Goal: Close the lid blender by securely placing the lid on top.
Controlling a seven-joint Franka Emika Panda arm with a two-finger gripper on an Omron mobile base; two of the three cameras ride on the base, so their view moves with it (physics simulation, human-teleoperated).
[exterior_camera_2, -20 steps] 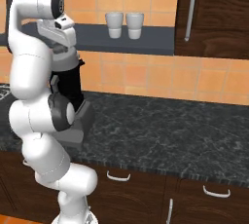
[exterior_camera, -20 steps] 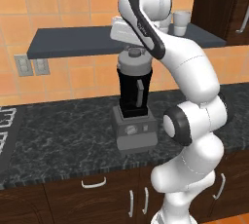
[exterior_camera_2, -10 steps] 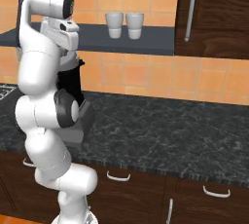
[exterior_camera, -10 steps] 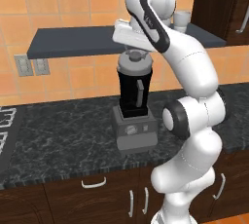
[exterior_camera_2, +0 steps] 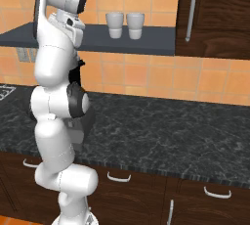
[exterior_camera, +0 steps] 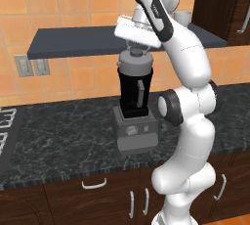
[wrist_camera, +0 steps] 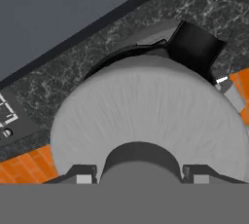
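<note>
since a second ago my arm has straightened up, while my gripper (exterior_camera: 136,53) stays over the blender (exterior_camera: 135,106) on the counter (exterior_camera: 58,136). the lid (exterior_camera: 135,63) sits atop the jar mouth. my jaws remain clenched on its knob.

Three cameras: two behind the arm, one on the hand.
Left and right base views look forward and down from either side, sharing the dark worktop (exterior_camera: 58,136), tiled wall and shelf (exterior_camera_2: 146,40). The hand view looks steeply down, very near the lid (wrist_camera: 146,111).
</note>
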